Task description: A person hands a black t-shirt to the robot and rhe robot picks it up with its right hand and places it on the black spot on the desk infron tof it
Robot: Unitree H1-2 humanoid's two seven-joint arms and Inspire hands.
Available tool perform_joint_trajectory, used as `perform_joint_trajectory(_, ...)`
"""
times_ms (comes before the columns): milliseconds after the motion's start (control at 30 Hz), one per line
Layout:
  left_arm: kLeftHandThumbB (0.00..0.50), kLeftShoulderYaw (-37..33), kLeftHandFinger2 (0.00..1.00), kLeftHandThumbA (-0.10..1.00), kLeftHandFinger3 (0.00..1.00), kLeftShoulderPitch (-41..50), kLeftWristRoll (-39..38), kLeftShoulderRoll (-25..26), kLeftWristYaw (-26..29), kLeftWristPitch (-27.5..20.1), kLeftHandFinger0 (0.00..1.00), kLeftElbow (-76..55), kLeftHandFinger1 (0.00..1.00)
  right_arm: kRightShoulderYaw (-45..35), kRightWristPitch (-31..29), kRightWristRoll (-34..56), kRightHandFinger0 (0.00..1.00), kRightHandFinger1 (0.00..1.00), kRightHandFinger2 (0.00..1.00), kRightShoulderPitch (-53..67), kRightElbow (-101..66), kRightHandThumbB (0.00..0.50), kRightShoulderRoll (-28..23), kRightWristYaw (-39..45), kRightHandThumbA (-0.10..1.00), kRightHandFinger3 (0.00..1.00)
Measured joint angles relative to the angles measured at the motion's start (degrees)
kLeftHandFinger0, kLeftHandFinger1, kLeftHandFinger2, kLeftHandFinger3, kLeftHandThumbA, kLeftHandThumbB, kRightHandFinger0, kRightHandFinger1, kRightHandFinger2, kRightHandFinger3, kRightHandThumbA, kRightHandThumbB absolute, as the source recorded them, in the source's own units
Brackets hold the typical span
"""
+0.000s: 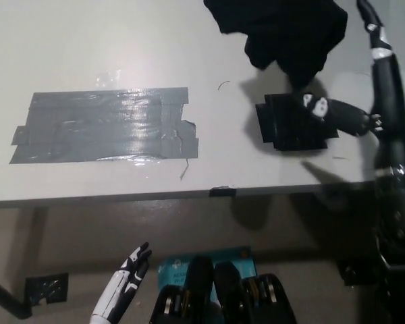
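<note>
A black t-shirt (283, 30) hangs bunched at the top of the head view, its upper part cut off by the picture's edge, so what holds it from above cannot be seen. Its lowest folds dangle just over the far side of the black spot (295, 121), a square patch of black tape stuck to the pale surface (108, 47) right of centre.

The black right hand (364, 101) is raised over the right part of the surface, the arm rising from the bottom right corner. Its fingers (334, 111) are spread: one with white markings reaches leftward across the black spot toward the hanging cloth, while another points up along the right edge of the picture, just beside the shirt's right side. The fingers are apart and enclose nothing; whether the tip of the lower one touches the cloth cannot be told, since black lies against black there.

The white left hand (125, 280) rests low at the lower left, below the front edge of the surface, its fingers lying loosely together and straight, holding nothing.

A broad patch of grey duct tape (101, 125) covers the left half of the surface, well apart from the black spot. A small black tab (222, 192) sits on the front edge between the two patches. Under the surface, a teal box (172, 270) lies on the floor.
</note>
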Motion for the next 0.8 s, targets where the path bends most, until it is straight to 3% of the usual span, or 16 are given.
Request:
perform_joint_trajectory(167, 0.5, 0.1, 1.0, 1.0, 1.0, -0.1, 0.0, 0.0, 0.0, -0.4, 1.0, 0.1, 1.0, 0.0, 0.7, -0.1, 1.0, 1.0, 1.0, -3.4, 6.1, 0.411, 0.1, -0.2, 0.95, 1.0)
perform_joint_trajectory(500, 0.5, 0.2, 1.0, 1.0, 1.0, -0.4, 0.0, 0.0, 0.0, -1.1, 1.0, 0.4, 1.0, 0.0, 0.9, 0.6, 1.0, 1.0, 1.0, -8.3, 12.8, 0.406, 0.1, -0.7, 0.91, 1.0)
perform_joint_trajectory(567, 0.5, 0.2, 1.0, 1.0, 1.0, -0.5, 0.0, 0.0, 0.0, -1.2, 1.0, 0.5, 1.0, 0.1, 0.9, 0.8, 1.0, 1.0, 1.0, -9.0, 12.9, 0.405, 0.1, -0.7, 0.89, 1.0)
perform_joint_trajectory(633, 0.5, 0.2, 1.0, 1.0, 1.0, -0.9, 0.0, 0.0, 0.0, -1.3, 1.0, 0.7, 1.0, 0.4, 1.0, 0.8, 1.0, 1.0, 1.0, -10.1, 12.9, 0.364, 0.0, -0.7, 0.77, 1.0)
perform_joint_trajectory(667, 0.5, 0.2, 1.0, 1.0, 1.0, -1.0, 0.0, 0.0, 0.0, -1.3, 1.0, 0.7, 1.0, 0.5, 0.9, 0.7, 0.85, 0.82, 0.98, -10.5, 12.9, 0.33, 0.0, -0.8, 0.54, 1.0)
perform_joint_trajectory(700, 0.5, 0.2, 1.0, 1.0, 1.0, -1.0, 0.0, 0.0, 0.0, -1.3, 1.0, 0.7, 1.0, 0.5, 0.9, 0.7, 0.36, 0.4, 0.54, -10.5, 12.9, 0.227, 0.0, -0.8, 0.23, 0.65)
perform_joint_trajectory(733, 0.5, 0.2, 1.0, 1.0, 1.0, -1.2, 0.0, 0.0, 0.0, -1.3, 1.0, 0.7, 1.0, 0.6, 0.1, 0.3, 0.07, 0.15, 0.29, -11.5, 14.1, 0.248, 0.1, -1.8, -0.03, 0.4)
perform_joint_trajectory(767, 0.5, 0.2, 1.0, 1.0, 1.0, -1.2, 0.0, 0.0, 0.0, -1.3, 1.0, 0.7, 1.0, 0.7, -0.5, -0.4, 0.0, 0.13, 0.42, -12.1, 15.3, 0.229, 0.2, -3.0, -0.1, 0.51)
perform_joint_trajectory(800, 0.5, 0.2, 1.0, 1.0, 1.0, -1.3, 0.0, 0.0, 0.0, -1.3, 1.0, 0.7, 1.0, 0.9, -0.8, -1.0, 0.0, 0.14, 0.51, -12.4, 16.0, 0.222, 0.1, -3.8, -0.1, 0.54)
